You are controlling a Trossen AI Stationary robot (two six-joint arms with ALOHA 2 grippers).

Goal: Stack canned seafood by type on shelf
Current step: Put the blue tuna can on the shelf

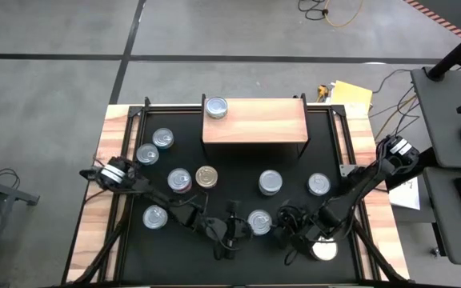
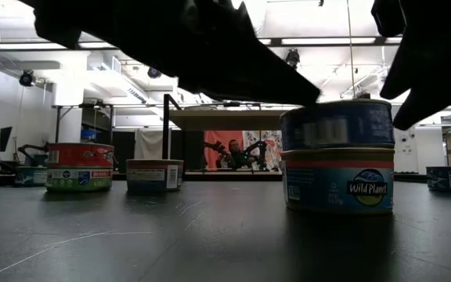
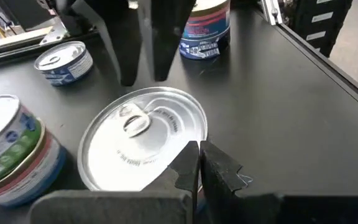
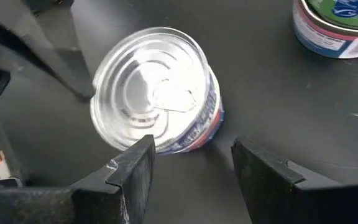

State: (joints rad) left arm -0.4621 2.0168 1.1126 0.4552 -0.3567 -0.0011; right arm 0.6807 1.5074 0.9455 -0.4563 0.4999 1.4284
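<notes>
We find the right gripper (image 4: 191, 168), fingers apart, nearing the silver can (image 4: 155, 87) well before the shelf (image 1: 254, 120), seemingly for pickup; the left gripper (image 3: 199, 163), fingers together, is at its rim.

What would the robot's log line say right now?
left end effector: shut over can | right end effector: open beside it | shelf: one tin

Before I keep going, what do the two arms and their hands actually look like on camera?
Both arms are dark, near-black jointed links with black cables trailing near the wrists and a pale silver-white collar at the shoulder joint. The left hand has two black, blocky fingers with scuffed, chipped tips. The right hand has two black, flat wedge-shaped fingers with pale scratches along the edges. No logos or lettering are legible.
</notes>
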